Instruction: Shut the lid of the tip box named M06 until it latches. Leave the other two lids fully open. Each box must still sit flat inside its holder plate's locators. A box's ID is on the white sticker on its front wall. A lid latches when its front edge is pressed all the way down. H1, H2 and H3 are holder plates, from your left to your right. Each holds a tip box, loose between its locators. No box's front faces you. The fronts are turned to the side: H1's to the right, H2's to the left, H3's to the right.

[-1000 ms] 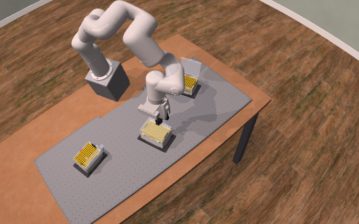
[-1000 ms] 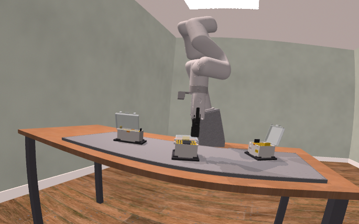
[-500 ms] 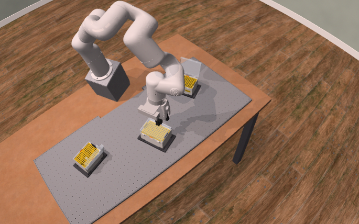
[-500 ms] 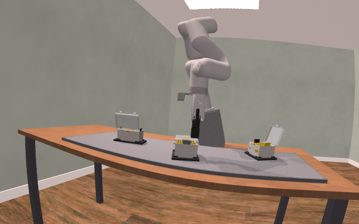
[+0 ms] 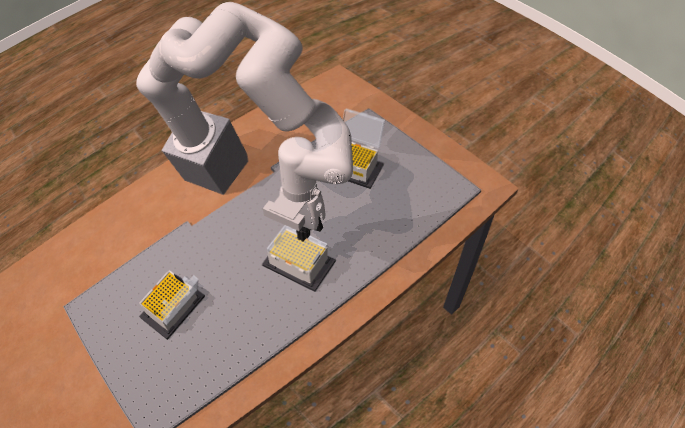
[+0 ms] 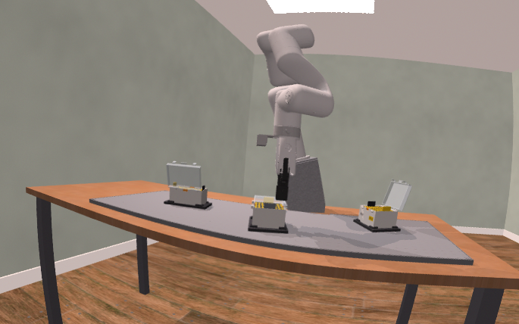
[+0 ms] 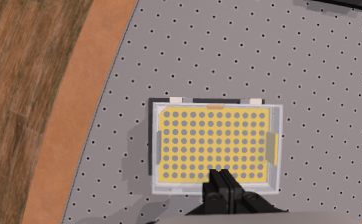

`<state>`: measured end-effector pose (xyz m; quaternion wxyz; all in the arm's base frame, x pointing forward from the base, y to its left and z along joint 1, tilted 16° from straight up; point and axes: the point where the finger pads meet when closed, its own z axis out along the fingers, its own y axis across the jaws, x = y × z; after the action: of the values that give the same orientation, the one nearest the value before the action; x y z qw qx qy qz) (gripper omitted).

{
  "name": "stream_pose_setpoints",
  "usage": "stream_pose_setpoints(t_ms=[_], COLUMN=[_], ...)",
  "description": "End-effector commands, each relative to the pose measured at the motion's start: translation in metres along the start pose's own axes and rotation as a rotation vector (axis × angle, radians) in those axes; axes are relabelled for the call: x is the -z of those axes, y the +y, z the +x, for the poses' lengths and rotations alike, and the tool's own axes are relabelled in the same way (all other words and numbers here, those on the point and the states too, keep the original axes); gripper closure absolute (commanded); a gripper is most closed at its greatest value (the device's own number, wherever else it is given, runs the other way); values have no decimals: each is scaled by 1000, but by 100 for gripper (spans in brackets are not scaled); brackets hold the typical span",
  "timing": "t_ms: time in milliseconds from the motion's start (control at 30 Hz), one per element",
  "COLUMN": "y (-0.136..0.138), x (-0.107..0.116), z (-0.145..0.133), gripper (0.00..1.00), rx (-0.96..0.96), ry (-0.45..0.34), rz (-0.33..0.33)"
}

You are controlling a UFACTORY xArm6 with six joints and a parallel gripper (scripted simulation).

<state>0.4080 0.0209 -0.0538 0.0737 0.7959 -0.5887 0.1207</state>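
The middle tip box (image 5: 298,256) sits on its dark holder plate, and its clear lid lies down over the yellow tip rack. It also shows in the exterior view (image 6: 268,215) and in the wrist view (image 7: 216,148). My gripper (image 5: 302,232) is shut and empty, pointing straight down. Its fingertips (image 7: 222,179) are over one long edge of this lid, very close to it or touching; I cannot tell which. In the exterior view the fingertips (image 6: 280,196) hang just behind the box top. No sticker ID is readable.
The left box (image 6: 186,192) has its lid standing upright. The right box (image 6: 377,216) has its lid open and tilted back. Both sit on dark plates on the grey perforated mat. The arm's grey base block (image 5: 205,151) stands behind the mat.
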Motion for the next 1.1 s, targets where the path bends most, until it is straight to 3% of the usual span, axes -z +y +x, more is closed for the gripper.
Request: stream_pose_setpoints(t_ms=[0, 767, 1067], y=[-1, -1, -1], x=[0, 0, 15], z=[0, 0, 0], gripper=[100, 100, 100], rx=[0, 0, 0], ry=[-1, -1, -1], rz=[2, 2, 2])
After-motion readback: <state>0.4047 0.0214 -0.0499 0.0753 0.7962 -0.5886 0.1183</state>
